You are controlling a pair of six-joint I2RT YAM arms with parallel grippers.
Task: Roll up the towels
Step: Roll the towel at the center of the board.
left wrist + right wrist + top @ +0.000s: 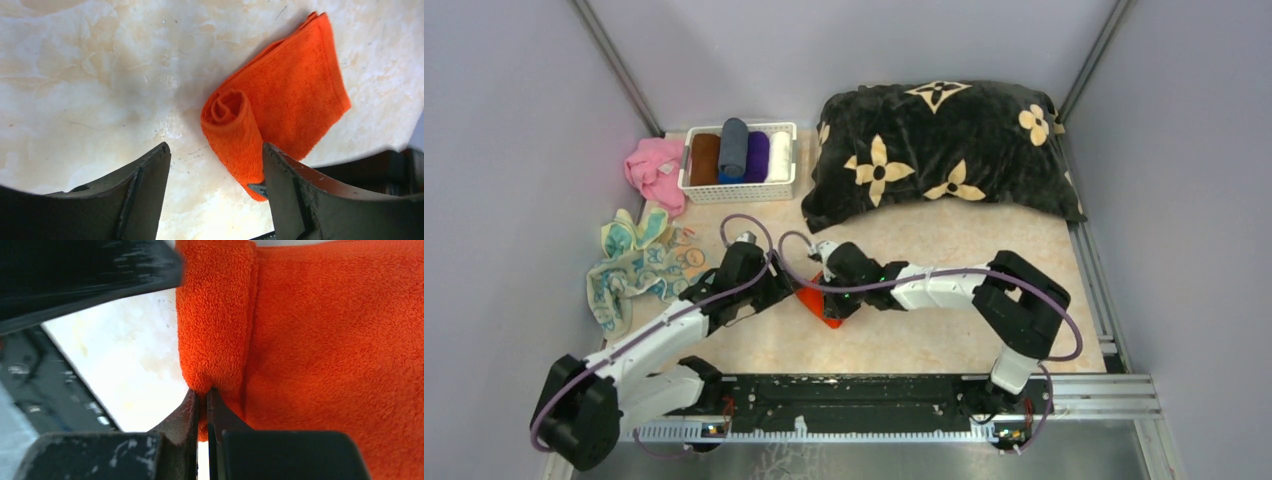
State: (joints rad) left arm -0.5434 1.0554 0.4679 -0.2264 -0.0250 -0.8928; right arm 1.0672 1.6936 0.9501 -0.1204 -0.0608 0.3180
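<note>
Partly rolled orange-red towel [295,95] near the counter's [90,90] near edge, its roll just beyond the wide-open left claw [215,148], right claw [203,396] pinching it.

Open tabletop [75,75] flanks the orange towel [290,95] leftward; the right claw [204,397] blocks its rolled end.

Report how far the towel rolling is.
Done: rolled towels sit in the basket. In hand: the orange towel is partly rolled, the right gripper pinching its roll, the left gripper open near it. To do: the pale yellow towel and pink towel lie crumpled.
</note>
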